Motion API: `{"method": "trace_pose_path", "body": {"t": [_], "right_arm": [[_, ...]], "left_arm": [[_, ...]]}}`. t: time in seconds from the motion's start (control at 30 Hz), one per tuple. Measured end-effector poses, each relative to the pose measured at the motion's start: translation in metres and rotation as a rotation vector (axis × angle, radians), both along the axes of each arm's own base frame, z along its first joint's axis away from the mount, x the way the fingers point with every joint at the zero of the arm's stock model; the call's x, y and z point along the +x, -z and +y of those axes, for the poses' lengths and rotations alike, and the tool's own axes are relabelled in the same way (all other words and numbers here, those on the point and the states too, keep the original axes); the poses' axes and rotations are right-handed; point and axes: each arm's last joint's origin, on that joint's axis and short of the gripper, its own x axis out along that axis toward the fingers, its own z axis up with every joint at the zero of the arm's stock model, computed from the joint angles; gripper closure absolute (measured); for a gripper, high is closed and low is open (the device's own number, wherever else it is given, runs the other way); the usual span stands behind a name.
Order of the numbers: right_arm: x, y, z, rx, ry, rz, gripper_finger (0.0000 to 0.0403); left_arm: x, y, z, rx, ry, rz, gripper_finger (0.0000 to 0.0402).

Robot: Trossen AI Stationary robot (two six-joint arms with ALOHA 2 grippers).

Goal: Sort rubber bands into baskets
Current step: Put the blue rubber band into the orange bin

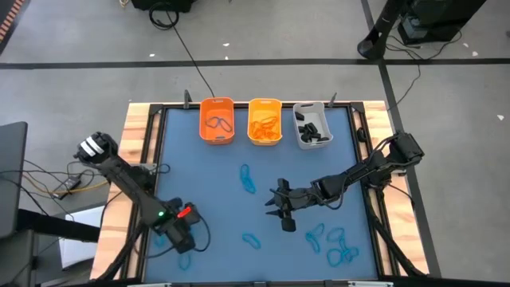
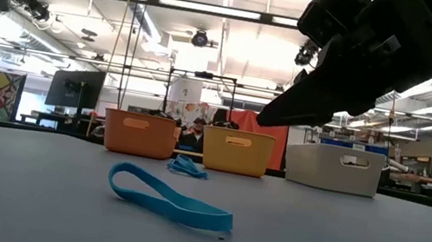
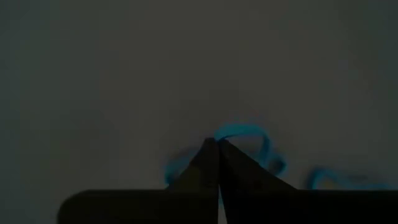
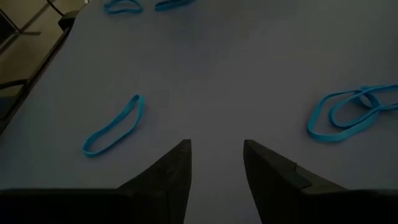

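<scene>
Three baskets stand in a row at the table's far edge: orange [image 1: 217,119], yellow-orange [image 1: 264,121] and grey-white [image 1: 312,125]. Blue rubber bands lie scattered on the blue mat: one mid-table [image 1: 247,179], one near the front [image 1: 253,238], a cluster at the front right [image 1: 335,243]. My left gripper [image 1: 182,239] is at the front left, pointing down, shut on a blue rubber band [image 3: 239,132]; another blue band [image 3: 336,177] lies beside it. My right gripper [image 4: 216,146] hovers open right of centre, above bare mat between a single band [image 4: 115,127] and overlapping loops [image 4: 351,112]. My left gripper pinches a blue rubber band between its two fingertips, at a bend of the loop [image 3: 229,133]. The fingers come from above, pointing down. The rest of the loop curls out past the tips; whether it is clear of the mat I cannot tell.
The orange basket holds a few bands, the yellow-orange one orange bands, the grey-white one black ones. In the low view a blue band [image 2: 172,202] lies close in front and a small heap [image 2: 187,166] before the baskets. Wooden rails and cables run along the table's left and right edges.
</scene>
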Motion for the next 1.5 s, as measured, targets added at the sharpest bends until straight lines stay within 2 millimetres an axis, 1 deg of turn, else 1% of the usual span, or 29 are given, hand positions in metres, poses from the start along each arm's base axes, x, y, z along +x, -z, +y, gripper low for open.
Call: {"method": "trace_pose_path", "body": {"t": [0.27, 0.5, 0.63, 0.77, 0.83, 0.93, 1.1, 1.2, 1.27, 1.33, 1.4, 1.5], "right_arm": [[0.0, 0.0, 0.0, 0.013, 0.008, 0.0, 0.0245], [0.0, 0.0, 0.0, 0.044, 0.028, 0.005, 0.0245], [-0.001, 0.0, 0.003, 0.071, 0.034, 0.009, 0.0245], [-0.004, 0.002, 0.008, 0.083, 0.029, 0.041, 0.0245], [-0.007, 0.005, 0.01, 0.096, 0.04, 0.081, 0.0245], [-0.012, 0.008, 0.014, 0.116, 0.098, 0.116, 0.0245], [-0.014, 0.008, 0.018, 0.101, 0.172, 0.098, 0.0245], [-0.014, 0.008, 0.019, 0.134, 0.199, 0.1, 0.0245], [-0.015, 0.009, 0.021, 0.158, 0.211, 0.104, 0.0245], [-0.017, 0.009, 0.024, 0.163, 0.21, 0.111, 0.0245], [-0.02, 0.01, 0.027, 0.148, 0.216, 0.119, 0.0245], [-0.025, 0.014, 0.028, 0.077, 0.265, 0.142, 0.0245]], "left_arm": [[0.03, -0.011, 0.024, 0.096, 0.089, -0.075, 0.0397], [0.052, -0.033, 0.055, 0.282, 0.082, -0.099, 0.0397], [0.059, -0.045, 0.08, 0.377, 0.028, -0.103, 0.0397], [0.065, -0.047, 0.112, 0.544, -0.036, -0.077, 0.0397], [0.069, -0.048, 0.129, 0.59, -0.05, -0.056, 0.0398], [0.075, -0.048, 0.154, 0.609, -0.069, -0.029, 0.0398], [0.079, -0.049, 0.193, 0.625, -0.094, 0.007, 0.0399], [0.077, -0.048, 0.21, 0.538, -0.111, 0.026, 0.0399], [0.075, -0.046, 0.215, 0.401, -0.092, 0.034, 0.0399], [0.072, -0.044, 0.213, 0.261, -0.064, 0.056, 0.0397], [0.068, -0.04, 0.204, 0.165, -0.04, 0.093, 0.0396], [0.061, -0.031, 0.18, 0.078, 0.018, 0.148, 0.0396]]}}
